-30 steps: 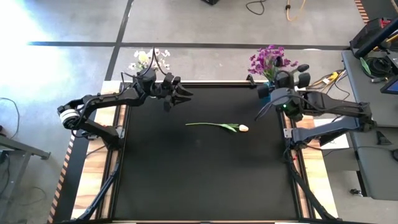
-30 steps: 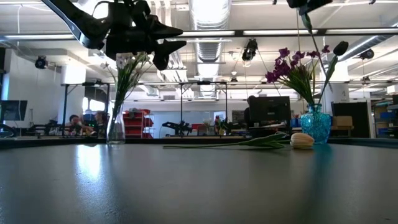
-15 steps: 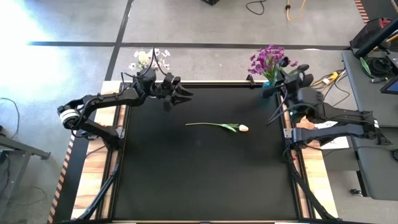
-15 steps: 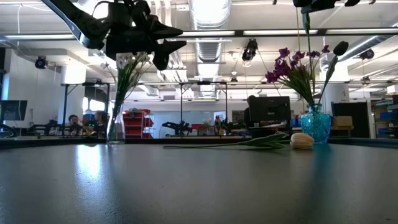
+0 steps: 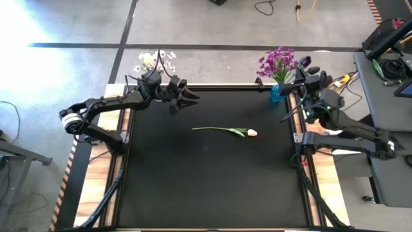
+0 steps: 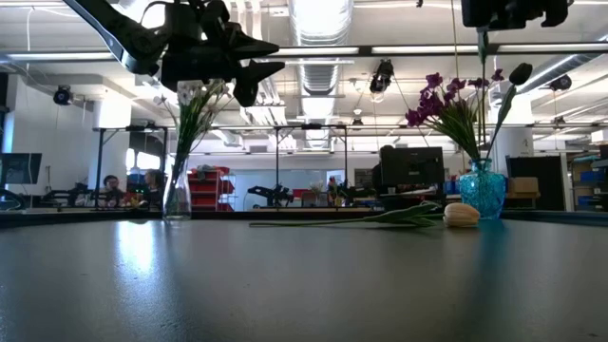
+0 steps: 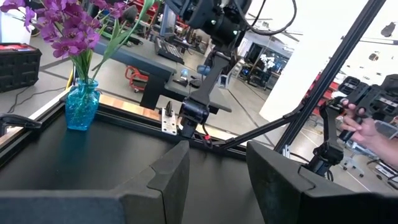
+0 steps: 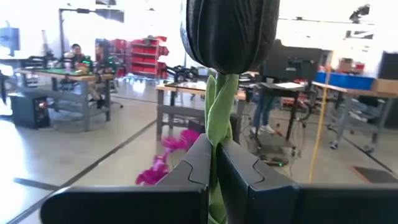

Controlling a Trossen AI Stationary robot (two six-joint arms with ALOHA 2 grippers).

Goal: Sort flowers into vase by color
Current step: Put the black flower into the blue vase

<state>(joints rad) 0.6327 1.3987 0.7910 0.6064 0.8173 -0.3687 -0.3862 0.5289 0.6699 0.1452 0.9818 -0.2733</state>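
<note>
My right gripper (image 5: 302, 68) hangs by the table's far right corner, shut on a dark tulip (image 8: 230, 31). Below it stands the blue vase (image 5: 275, 91) with purple sprays (image 5: 277, 62) and a dark bud (image 6: 520, 73). A cream tulip (image 5: 225, 131) lies flat on the black table, its bud (image 6: 463, 215) toward the right. My left gripper (image 5: 188, 99) is open and holds nothing, high over the far left, near the clear vase (image 6: 177, 195) of white blossoms (image 5: 154, 61). My right gripper pinches the dark tulip's green stem (image 8: 215, 134) between its two fingers, just below the bud. The bud stands past the fingertips. The rest of the stem (image 6: 484, 52) hangs below the gripper, and the flower is lifted clear of the table.
Both vases stand at the table's far edge. The table's frame rails (image 5: 122, 161) run along its sides. Beyond the right edge a person's hand (image 7: 364, 127) shows, with benches and equipment in the room behind.
My right gripper has carried the dark tulip toward the table's right edge and a little down, still above the blue vase, turning as it went. It stays shut on the stem. The cream tulip has not moved.
</note>
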